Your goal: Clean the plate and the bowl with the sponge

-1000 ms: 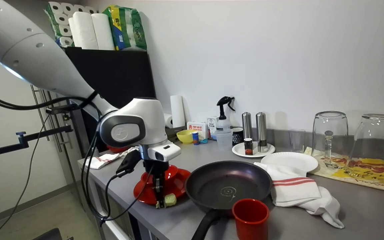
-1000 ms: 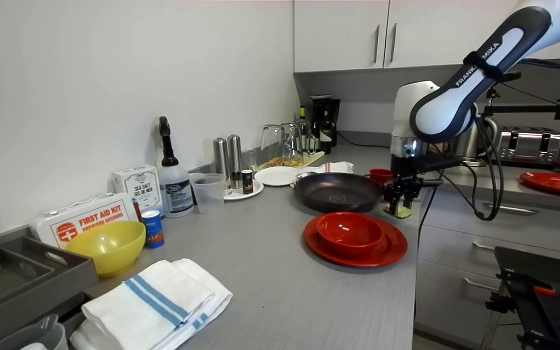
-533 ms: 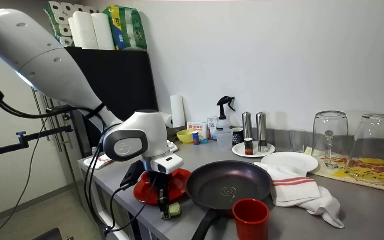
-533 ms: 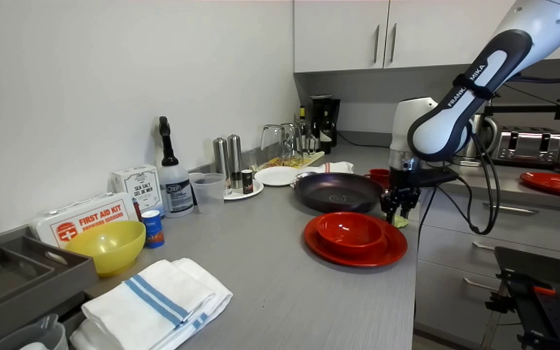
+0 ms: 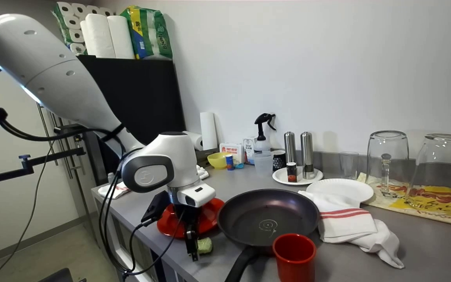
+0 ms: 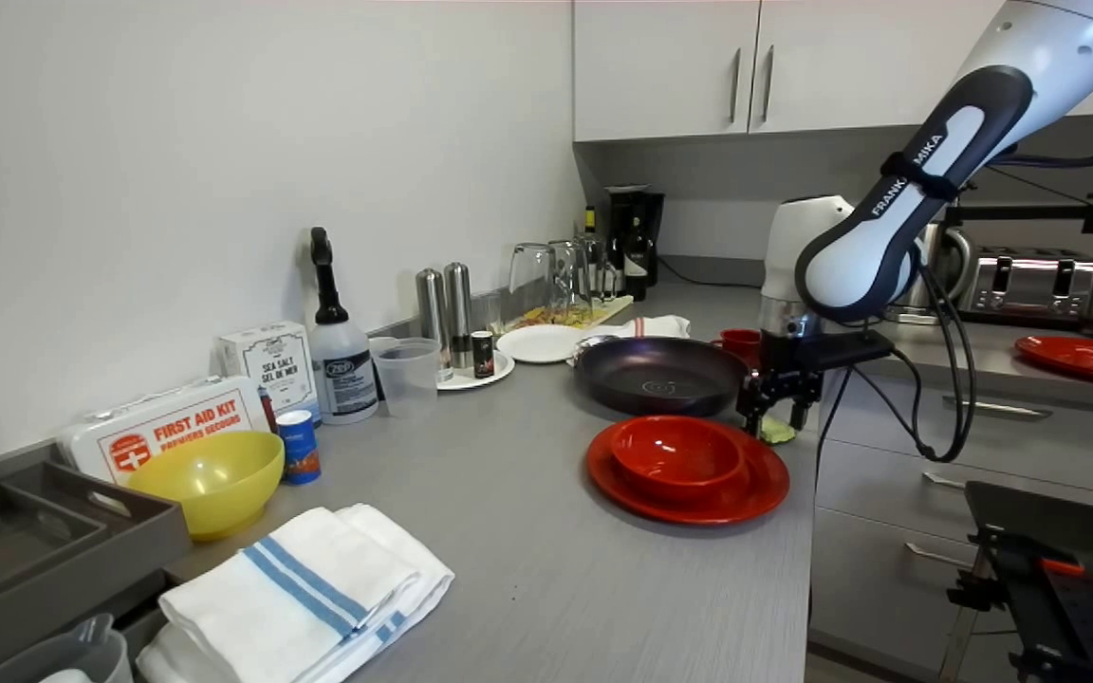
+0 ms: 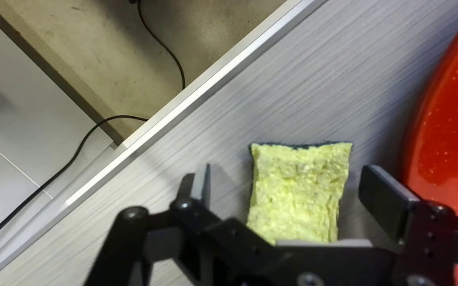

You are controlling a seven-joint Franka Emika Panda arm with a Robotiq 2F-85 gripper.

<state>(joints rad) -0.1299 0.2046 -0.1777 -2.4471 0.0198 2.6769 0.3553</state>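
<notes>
The sponge lies on the bench, yellow face up, between the fingers of the tool. The tool points down with its fingers spread wide, and in the wrist view a gap shows on either side of the sponge: the narrower one toward the red plate, the wider one toward the bench's edge. A dark layer shows along the far end of the sponge; its near end is hidden by the tool, so whether they touch there cannot be told.

The red plate is just beside the sponge, past the nearer finger; whether finger and plate touch cannot be made out. In an exterior view the red bowl sits upright on the plate.

Near both is the black frying pan, apart from the sponge. A red cup stands near the pan's handle. On the pan's other side lies a white cloth with red stripes, next to a white plate. Farther along the bench, in an exterior view, a folded white towel with blue stripes lies near a yellow bowl.
</notes>
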